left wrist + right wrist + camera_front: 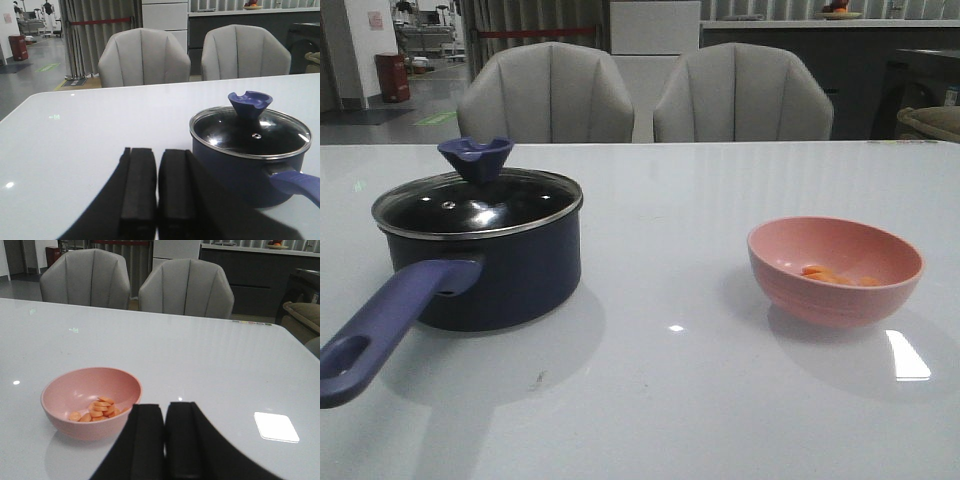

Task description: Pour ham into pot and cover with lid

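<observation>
The dark navy pot (500, 270) stands on the white table at the left, its blue-purple handle (390, 322) pointing toward the front. The glass lid (478, 203) with the blue knob (476, 157) sits on it. The ham (832, 275), several orange-pink pieces, lies in the pink bowl (835, 268) at the right. The left gripper (156, 152) is shut and empty, beside the pot (240, 172) and its lid (250, 132). The right gripper (165, 407) is shut and empty, next to the bowl (90, 402) with the ham (97, 410). Neither gripper shows in the front view.
Two grey chairs (645, 95) stand behind the table's far edge (720, 143). A bright light reflection (908, 355) lies on the table near the bowl.
</observation>
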Controlling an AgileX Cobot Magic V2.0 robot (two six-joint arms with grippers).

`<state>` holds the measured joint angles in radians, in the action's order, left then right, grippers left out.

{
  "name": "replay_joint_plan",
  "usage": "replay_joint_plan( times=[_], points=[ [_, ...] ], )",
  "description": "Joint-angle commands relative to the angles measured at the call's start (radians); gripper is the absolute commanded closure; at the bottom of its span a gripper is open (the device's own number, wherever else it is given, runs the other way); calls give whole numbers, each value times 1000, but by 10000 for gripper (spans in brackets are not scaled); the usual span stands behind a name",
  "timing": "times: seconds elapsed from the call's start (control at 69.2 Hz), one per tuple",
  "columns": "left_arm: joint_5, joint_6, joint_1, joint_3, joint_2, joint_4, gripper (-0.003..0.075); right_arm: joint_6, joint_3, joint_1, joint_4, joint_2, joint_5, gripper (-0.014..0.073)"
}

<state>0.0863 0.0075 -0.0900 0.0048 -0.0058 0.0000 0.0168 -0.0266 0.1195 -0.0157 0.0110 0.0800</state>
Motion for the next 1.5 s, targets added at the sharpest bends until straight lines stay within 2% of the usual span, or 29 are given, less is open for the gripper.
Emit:
replay_joint_plan(
  times=[0.0, 0.202, 0.274, 0.361, 0.505, 0.563, 0.65, 0.736, 0.852, 1.04, 1.487],
  points=[
    [-78, -8, 2, 22, -17, 0, 600, 0, 5, 0, -12, 19, -87, 433],
    [-86, -8, 2, 22, -17, 0, 599, 0, 5, 0, -12, 19, -87, 433],
    [-141, -8, 2, 22, -17, 25, 600, 0, 5, 0, -12, 19, -87, 433],
    [-244, -8, 2, 22, -17, 25, 600, 0, 5, 0, -12, 19, -87, 433],
    [-537, -8, 2, 17, -17, 0, 599, 0, 5, 0, -12, 19, -87, 433],
    [-577, -8, 2, -4, -15, 0, 600, 0, 5, 0, -12, 19, -87, 433],
    [-519, -8, 2, -74, -13, -5, 600, 0, 5, 0, -12, 19, -87, 433],
    [-368, -8, 2, -187, 16, -57, 599, 0, 5, 0, -12, 19, -87, 433],
    [-134, -8, 2, -341, 105, -55, 600, 0, 5, 0, -12, 19, -87, 433],
    [97, -8, 2, -501, 269, -50, 599, 0, 5, 0, -12, 19, -87, 433],
    [128, -8, 2, -497, 446, -50, 590, 0, 5, 0, -12, 19, -87, 433]
  ],
)
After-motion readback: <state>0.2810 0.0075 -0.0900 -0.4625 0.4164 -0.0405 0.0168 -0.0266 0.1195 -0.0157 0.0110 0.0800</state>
